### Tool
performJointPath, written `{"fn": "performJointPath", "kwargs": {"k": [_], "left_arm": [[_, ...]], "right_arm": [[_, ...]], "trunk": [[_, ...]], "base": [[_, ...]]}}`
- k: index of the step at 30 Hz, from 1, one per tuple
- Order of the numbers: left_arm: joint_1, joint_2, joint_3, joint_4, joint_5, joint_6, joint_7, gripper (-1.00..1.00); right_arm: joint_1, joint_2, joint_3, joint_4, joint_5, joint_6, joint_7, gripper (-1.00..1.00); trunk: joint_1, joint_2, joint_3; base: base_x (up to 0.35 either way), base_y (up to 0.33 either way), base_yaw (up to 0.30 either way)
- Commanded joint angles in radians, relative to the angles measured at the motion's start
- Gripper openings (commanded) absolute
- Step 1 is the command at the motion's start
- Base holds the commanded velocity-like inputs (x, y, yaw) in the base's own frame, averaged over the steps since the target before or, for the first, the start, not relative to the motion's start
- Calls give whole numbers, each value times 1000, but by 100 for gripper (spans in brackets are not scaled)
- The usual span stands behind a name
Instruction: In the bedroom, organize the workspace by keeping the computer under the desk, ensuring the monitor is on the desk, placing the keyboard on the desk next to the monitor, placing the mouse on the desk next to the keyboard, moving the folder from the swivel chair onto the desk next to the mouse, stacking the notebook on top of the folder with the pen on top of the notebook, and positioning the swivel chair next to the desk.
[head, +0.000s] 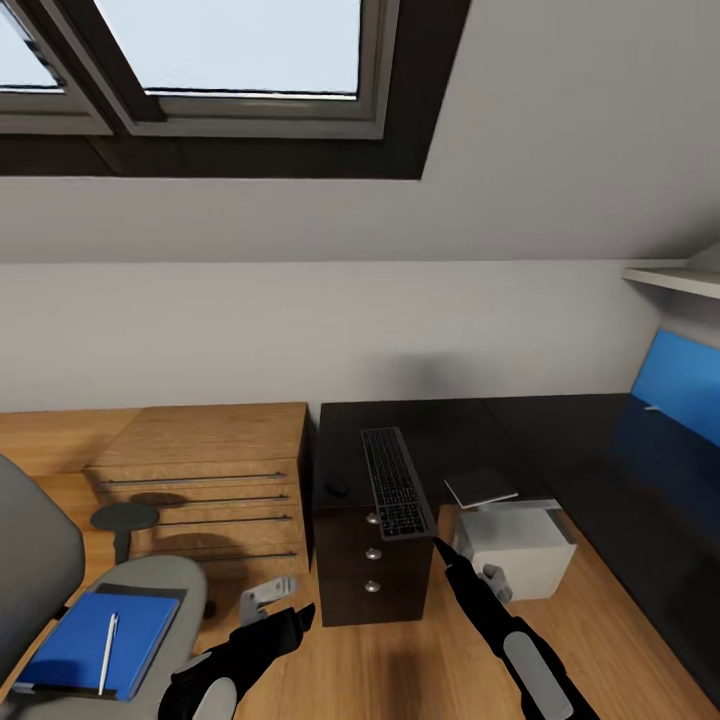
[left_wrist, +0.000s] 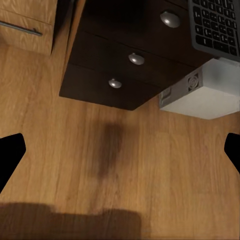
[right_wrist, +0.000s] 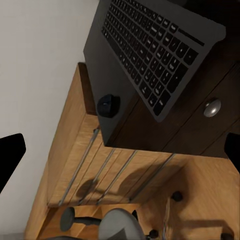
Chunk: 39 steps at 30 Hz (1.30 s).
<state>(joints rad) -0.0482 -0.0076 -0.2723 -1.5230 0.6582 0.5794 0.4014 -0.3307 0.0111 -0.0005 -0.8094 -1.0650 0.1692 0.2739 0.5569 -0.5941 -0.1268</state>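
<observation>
1 keyboard (head: 397, 484) at 12 o'clock, 1 mouse (head: 337, 490), 3 drawer knobs (head: 372, 552); no readable writing; both grippers' fingers spread apart.

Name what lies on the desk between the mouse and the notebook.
The keyboard lies between the mouse and the notebook, seen in the head view.

The matt black rectangular keyboard (head: 397, 483) lies on a dark, smooth-finished desk (head: 560, 450) (its round drawer knobs (left_wrist: 136, 58) look like brushed metal); the warm-toned floor (left_wrist: 150, 165) shows wood grain.
</observation>
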Motion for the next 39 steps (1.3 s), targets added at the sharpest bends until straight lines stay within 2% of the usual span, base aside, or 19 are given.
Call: {"fn": "performJointPath", "kwargs": {"k": [1,14,18,21,23,24,26,27,31,34,36,39], "left_arm": [[-1,0,-1,-1,11,2,10,100],[-1,-1,-1,0,10,3,12,100],[-1,-2,-2,0,10,2,48,100],[-1,-4,-5,0,10,1,96,100],[-1,-4,-6,0,11,1,106,100],[-1,-4,-7,0,11,1,110,100],[-1,-5,-7,0,11,1,112,100],[-1,-5,-8,0,11,0,115,100],[-1,-5,-8,0,11,0,117,100],[-1,-5,-13,0,11,0,117,100],[-1,-5,-20,0,11,0,118,100],[-1,-5,-22,0,11,-1,118,100]], "right_arm": [[-1,0,-1,-2,-10,5,2,100],[-1,-4,-5,7,-11,2,5,100],[-1,-5,-4,17,-10,2,7,100],[-1,-8,2,62,-6,3,75,100],[-1,-11,3,99,3,2,159,100],[-1,-17,2,124,14,2,217,100],[-2,-22,2,146,29,2,268,100],[-5,-30,2,185,59,1,328,100],[-34,-41,2,251,80,-10,362,100],[-79,-42,3,340,94,-93,368,100],[-132,-40,3,403,109,-157,365,100],[-174,-30,3,433,114,-176,353,100]], "trunk": [[4,-9,-5],[54,-100,-46],[69,-128,-58],[81,-149,-68],[89,-163,-74],[92,-170,-77],[100,-184,-83],[104,-191,-87],[119,-219,-99],[131,-240,-108],[138,-254,-115],[150,-275,-124]], "base": [[0,0,0],[0,0,0],[0,0,0],[0,0,0],[0,0,0],[0,0,0],[0,0,0],[0,0,0],[0,0,0],[0,0,0],[0,0,0],[0,0,0]]}}
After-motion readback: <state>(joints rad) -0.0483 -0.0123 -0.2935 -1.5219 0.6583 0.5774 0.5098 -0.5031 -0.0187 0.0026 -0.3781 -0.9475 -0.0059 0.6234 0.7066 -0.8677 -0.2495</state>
